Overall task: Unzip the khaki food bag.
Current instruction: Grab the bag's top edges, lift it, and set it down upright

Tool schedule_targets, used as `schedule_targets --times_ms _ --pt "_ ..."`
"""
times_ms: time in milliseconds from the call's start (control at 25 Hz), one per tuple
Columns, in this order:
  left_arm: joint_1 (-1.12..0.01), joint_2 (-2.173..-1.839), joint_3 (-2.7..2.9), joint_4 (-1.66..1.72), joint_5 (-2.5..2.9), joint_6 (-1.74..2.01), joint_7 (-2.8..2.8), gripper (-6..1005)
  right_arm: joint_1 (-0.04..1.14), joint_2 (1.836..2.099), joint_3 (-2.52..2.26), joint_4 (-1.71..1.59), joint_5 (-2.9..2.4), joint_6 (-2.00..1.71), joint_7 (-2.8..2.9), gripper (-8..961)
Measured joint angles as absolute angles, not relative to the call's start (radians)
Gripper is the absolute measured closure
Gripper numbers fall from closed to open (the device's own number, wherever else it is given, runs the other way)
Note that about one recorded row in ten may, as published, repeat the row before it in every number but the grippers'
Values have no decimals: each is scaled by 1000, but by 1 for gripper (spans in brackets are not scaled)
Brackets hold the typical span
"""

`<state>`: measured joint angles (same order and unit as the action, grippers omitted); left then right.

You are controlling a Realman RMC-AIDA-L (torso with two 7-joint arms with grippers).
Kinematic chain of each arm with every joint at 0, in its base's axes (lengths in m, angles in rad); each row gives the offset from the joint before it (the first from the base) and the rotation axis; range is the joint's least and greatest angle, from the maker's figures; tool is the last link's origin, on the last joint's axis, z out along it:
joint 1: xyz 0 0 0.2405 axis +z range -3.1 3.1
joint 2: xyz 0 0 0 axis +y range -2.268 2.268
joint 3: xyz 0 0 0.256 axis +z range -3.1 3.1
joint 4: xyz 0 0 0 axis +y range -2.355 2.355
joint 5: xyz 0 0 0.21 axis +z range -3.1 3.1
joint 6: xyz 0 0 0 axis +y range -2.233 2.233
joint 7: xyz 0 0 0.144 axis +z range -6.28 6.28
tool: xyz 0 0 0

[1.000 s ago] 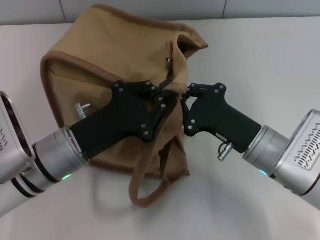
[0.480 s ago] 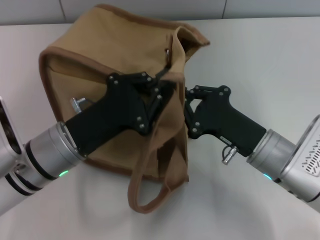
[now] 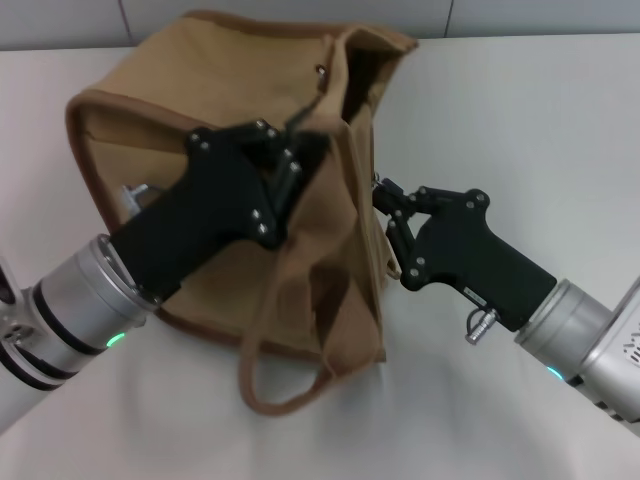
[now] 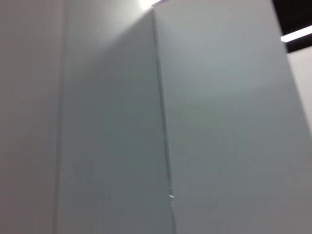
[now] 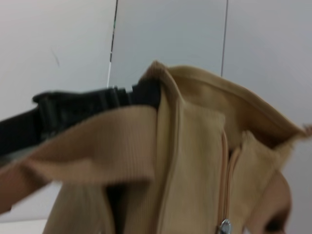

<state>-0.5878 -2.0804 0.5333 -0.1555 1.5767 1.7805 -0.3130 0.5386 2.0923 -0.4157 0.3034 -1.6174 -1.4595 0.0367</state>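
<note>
Head view shows the khaki food bag (image 3: 220, 130) lying tipped on the white desk (image 3: 520, 120), its open end toward the far wall and a strap handle (image 3: 270, 350) looping toward the robot. The left gripper (image 3: 300, 150) reaches across the bag's upper edge, fingers apparently clenched on the fabric or pull by the zipper, though the contact itself is hidden. The right gripper (image 3: 385, 195) sits at the bag's side edge; whether its fingers grip the cloth I cannot tell. Right wrist view shows the zipper track with a silver pull (image 5: 224, 226) low down. Risk: if the right side is not anchored, the whole bag may drag along instead of unzipping.
</note>
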Motion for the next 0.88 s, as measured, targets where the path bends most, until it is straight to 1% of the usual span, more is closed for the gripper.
schedule_targets --times_ms 280,600,880 --pt "-548 -2082 374 -206 1575 1780 -321 944 484 2092 -416 272 -1619 -1462 37 916" --pt "-526 -2082 311 -208 1574 1776 -365 943 425 2092 -419 213 -1620 -1465 37 904" --pt "-505 -2082 275 -208 1572 1777 -369 942 412 2092 -424 186 -1620 -1454 37 893"
